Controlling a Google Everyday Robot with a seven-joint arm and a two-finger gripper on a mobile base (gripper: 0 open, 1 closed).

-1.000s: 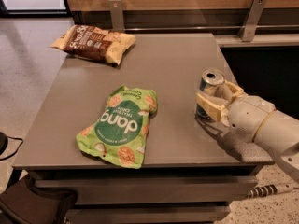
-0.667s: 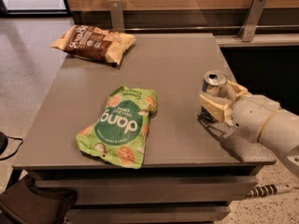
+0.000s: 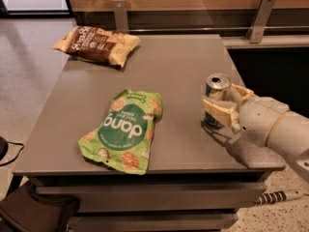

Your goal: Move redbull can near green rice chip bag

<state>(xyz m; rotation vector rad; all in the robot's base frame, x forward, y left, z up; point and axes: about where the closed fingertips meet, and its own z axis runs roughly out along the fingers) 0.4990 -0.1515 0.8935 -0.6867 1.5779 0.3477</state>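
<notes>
Where the grey surface [image 3: 183, 66] runs out toward its right edge, the redbull can [image 3: 217, 84] is upright with its silver top in plain view, and the gripper [image 3: 220, 104] is around its lower half. The cream-coloured jaws sit one on the near side and one on the far side of the can, opening to let it go. The can's base rests on the surface, below the jaws. The pale arm [image 3: 273, 127] reaches in from the right.

The green rice chip bag [image 3: 124, 129] lies flat near the front of the surface, left of the can and apart from it, with bare grey between the two. At the far left corner lies a brown-and-cream snack bag [image 3: 96, 43] — well apart from both. A wood-panelled wall with metal brackets [image 3: 260, 18] runs behind, and a dark bag [image 3: 36, 211] slumps on the floor at the front left.
</notes>
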